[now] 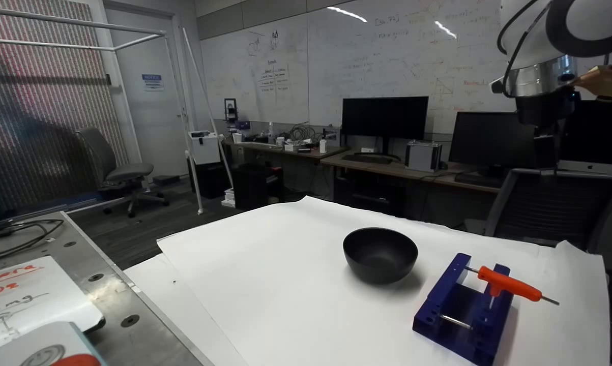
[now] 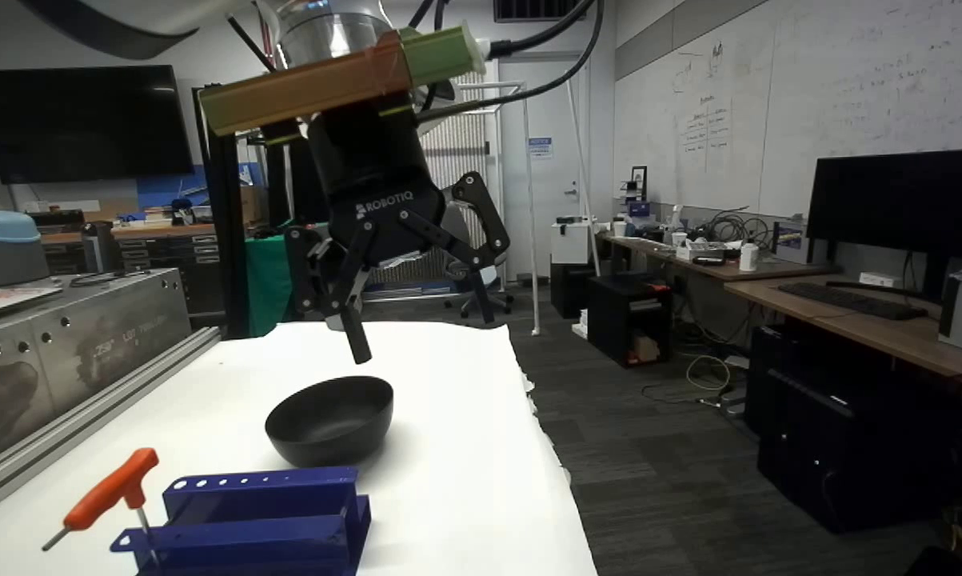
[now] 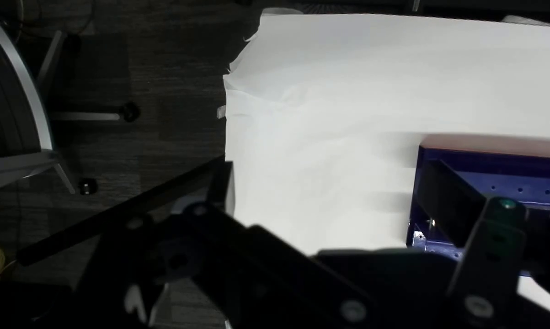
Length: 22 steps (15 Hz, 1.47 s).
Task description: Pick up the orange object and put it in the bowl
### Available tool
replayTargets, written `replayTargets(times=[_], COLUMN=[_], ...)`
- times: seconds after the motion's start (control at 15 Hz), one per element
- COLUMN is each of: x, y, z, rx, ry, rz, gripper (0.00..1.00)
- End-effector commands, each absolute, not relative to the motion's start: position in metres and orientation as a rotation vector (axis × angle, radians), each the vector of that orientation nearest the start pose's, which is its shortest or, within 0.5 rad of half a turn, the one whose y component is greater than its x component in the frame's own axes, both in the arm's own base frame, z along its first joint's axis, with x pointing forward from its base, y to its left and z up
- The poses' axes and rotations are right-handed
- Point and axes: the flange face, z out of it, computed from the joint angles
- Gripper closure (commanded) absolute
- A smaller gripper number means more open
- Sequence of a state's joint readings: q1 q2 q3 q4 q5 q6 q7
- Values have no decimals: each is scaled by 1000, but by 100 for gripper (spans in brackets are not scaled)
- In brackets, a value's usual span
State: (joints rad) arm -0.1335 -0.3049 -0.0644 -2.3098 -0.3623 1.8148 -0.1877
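Note:
The orange object, a T-handled tool with thin metal tips, shows in both exterior views [image 1: 509,284] [image 2: 113,490]. Its shaft stands in the dark blue holder, and its handle sits tilted above it. The black bowl stands upright beside the holder in both exterior views [image 1: 379,256] [image 2: 329,424]; no contents show in it. My gripper [image 2: 421,324] is open and empty, high above the table. It appears side-on in an exterior view [image 1: 546,152]. In the wrist view its fingers [image 3: 332,192] are wide apart, the right one overlapping the holder. Orange object and bowl are out of the wrist view.
The dark blue holder [image 1: 440,290] lies on the white-covered table [image 1: 285,274] and also shows in the wrist view [image 3: 485,160]. A metal bench [image 1: 120,305] borders the table. An office chair [image 1: 555,208] stands at the table's edge, with desks and monitors [image 1: 384,117] behind.

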Motion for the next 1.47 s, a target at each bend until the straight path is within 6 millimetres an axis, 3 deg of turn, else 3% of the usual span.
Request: replayTargets(times=[0.0, 1.27, 1.4], x=[421, 421, 424], y=[-115, -115, -97], z=[455, 455, 459], rx=[-3390, -3390, -3375], ry=[-198, -198, -119], rz=[422, 422, 413], gripper=[0, 0, 0])
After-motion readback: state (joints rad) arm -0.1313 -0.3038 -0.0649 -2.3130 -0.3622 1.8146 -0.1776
